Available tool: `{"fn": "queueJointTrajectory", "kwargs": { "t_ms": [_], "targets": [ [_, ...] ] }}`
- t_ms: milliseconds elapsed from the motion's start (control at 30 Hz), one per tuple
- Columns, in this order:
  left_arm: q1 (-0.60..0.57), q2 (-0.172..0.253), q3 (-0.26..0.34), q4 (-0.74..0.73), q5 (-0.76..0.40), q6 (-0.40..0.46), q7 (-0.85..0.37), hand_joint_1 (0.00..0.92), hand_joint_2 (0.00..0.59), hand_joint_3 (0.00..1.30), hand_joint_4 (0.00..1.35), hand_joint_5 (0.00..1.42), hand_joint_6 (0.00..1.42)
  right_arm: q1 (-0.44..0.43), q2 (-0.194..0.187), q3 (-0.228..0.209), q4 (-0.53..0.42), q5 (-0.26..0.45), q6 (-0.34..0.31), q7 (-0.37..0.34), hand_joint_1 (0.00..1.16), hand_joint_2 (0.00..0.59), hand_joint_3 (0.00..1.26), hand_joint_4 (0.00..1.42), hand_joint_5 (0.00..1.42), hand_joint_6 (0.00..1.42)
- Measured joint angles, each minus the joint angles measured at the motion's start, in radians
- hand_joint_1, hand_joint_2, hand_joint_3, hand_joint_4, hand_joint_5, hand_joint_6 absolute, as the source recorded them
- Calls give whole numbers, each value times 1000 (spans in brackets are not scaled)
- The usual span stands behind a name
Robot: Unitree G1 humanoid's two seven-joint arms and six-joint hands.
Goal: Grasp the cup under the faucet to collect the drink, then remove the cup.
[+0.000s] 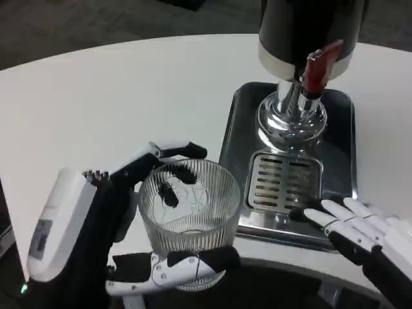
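Observation:
A ribbed clear glass cup [190, 212] is held in the air over the table's near edge, left of the metal tray [235, 141]. My left hand [109, 219] grips it, with fingers wrapped round its far side and the thumb across its near side. No liquid shows at the cup's bottom. The dark drink dispenser [306, 38] stands on the tray, its red-handled faucet [314, 71] above the slotted drip grate [283, 180]. My right hand [360, 235] hovers open at the tray's near right corner, fingers spread toward the grate.
The white round table [116, 103] stretches wide to the left and back. The tray's raised rim lies just right of the cup. The dispenser's chrome base [291, 119] rises behind the grate.

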Motion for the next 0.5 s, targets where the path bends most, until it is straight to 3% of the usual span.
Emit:
{"fn": "queueJointTrajectory", "kwargs": {
  "t_ms": [133,500],
  "targets": [
    [-58,-2,-9,54,36,10,3,548,39,896,1000,1183,1424,16,2,-29,-1,25,-1,0,528,431,146,74,37,59],
    [-298,-19,-74,260,146,73,60,553,44,896,1000,1183,1424,85,17,-165,-5,105,-28,-5,528,431,152,76,41,62]
  ]
}}
